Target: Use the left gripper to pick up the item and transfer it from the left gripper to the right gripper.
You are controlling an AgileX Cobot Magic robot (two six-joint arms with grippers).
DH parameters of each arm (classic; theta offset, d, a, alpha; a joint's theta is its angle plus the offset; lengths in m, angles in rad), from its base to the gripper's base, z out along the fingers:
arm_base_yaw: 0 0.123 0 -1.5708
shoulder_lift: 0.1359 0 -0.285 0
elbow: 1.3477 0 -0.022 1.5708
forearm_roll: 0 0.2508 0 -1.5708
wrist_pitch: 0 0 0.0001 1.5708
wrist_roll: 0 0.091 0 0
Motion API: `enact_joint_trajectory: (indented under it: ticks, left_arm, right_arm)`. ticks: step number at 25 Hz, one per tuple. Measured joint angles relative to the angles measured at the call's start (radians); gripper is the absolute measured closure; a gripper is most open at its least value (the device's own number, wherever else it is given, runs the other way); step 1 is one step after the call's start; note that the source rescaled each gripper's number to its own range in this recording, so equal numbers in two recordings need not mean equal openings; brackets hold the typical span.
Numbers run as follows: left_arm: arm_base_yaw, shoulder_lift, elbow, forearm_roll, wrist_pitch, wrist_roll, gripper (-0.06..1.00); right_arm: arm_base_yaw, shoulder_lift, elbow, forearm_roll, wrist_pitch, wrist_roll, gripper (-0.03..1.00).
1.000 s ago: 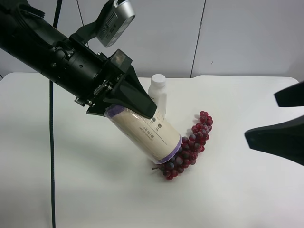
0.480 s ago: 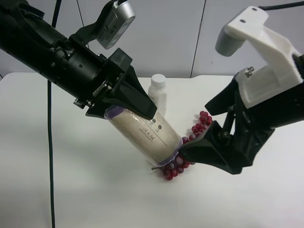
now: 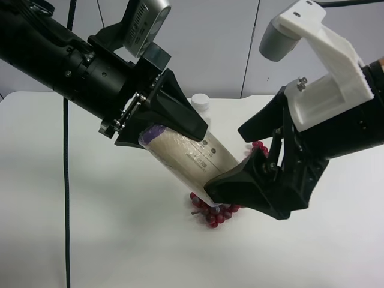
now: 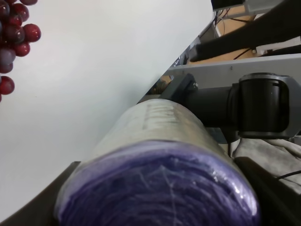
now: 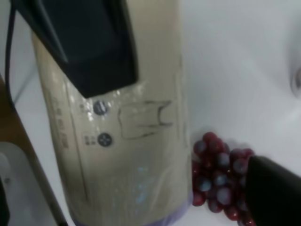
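Note:
The item (image 3: pixel 189 155), a cream canister with a purple lid, hangs tilted above the table. My left gripper (image 3: pixel 159 139) is shut on its purple-lid end. The left wrist view shows the lid (image 4: pixel 160 190) close up, clamped between the fingers. My right gripper (image 3: pixel 223 160) stands open around the item's lower end, one finger above it and one below, not closed on it. In the right wrist view the item (image 5: pixel 127 141) fills the middle, with a left finger (image 5: pixel 94 47) on it and one right finger (image 5: pixel 275 193) beside it.
A bunch of red grapes (image 3: pixel 216 213) lies on the white table (image 3: pixel 90 240) under the item's lower end, and shows too as grapes (image 5: pixel 216 172) and grapes (image 4: pixel 11 33). A white bottle's cap (image 3: pixel 201 101) peeks out behind the left gripper. A black cable (image 3: pixel 65 180) hangs at the left.
The right gripper came in from the right edge and now has its open jaws around the item's lower end. The left gripper raised the item slightly and shifted it right.

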Motion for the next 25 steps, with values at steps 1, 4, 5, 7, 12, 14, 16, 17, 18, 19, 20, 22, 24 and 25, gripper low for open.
enact_joint_trajectory:
  ticks: [1,4,5,7,12,14,16,17,18,19,20,22,24,25]
  left_arm:
    - [0.0,0.0,0.0,-0.001,0.001,0.0,0.94]
    - [0.0,0.0,0.0,-0.014,0.004,0.0,0.94]
    - [0.0,0.0,0.0,-0.018,0.004,0.0,0.94]
    - [0.0,0.0,-0.001,-0.021,0.004,-0.001,0.94]
    - [0.0,0.0,-0.001,-0.021,0.004,-0.002,0.94]
    - [0.0,0.0,-0.001,-0.021,0.004,-0.002,0.94]
    - [0.0,0.0,-0.001,-0.021,0.004,-0.002,0.94]
    - [0.0,0.0,-0.001,-0.021,0.004,-0.002,0.94]
    - [0.0,0.0,-0.001,-0.021,0.004,-0.002,0.94]
    - [0.0,0.0,-0.001,-0.021,0.004,-0.002,0.94]
    - [0.0,0.0,-0.001,-0.021,0.004,-0.002,0.94]
    - [0.0,0.0,-0.001,-0.021,0.004,-0.002,0.94]
    - [0.0,0.0,-0.001,-0.021,0.004,-0.002,0.94]
    - [0.0,0.0,-0.001,-0.021,0.004,-0.002,0.94]
  right_arm:
    - [0.0,0.0,0.0,0.003,-0.001,-0.001,-0.03]
    - [0.0,0.017,0.0,0.006,-0.002,-0.004,-0.03]
    - [0.0,0.031,0.0,0.012,-0.003,-0.005,-0.03]
    - [0.0,0.063,0.0,0.026,-0.01,-0.005,-0.03]
    - [0.0,0.13,0.0,0.035,-0.03,-0.008,-0.03]
    - [0.0,0.147,0.0,0.052,-0.044,-0.01,-0.03]
    - [0.0,0.154,0.0,0.064,-0.049,-0.024,-0.03]
    - [0.0,0.154,0.0,0.074,-0.049,-0.028,-0.03]
    - [0.0,0.154,0.0,0.08,-0.049,-0.035,-0.03]
    - [0.0,0.154,0.0,0.081,-0.049,-0.042,-0.03]
    - [0.0,0.154,0.0,0.081,-0.048,-0.046,-0.03]
    - [0.0,0.154,0.0,0.082,-0.047,-0.049,-0.03]
    - [0.0,0.154,0.0,0.084,-0.047,-0.05,-0.03]
    - [0.0,0.154,0.0,0.085,-0.047,-0.05,-0.03]
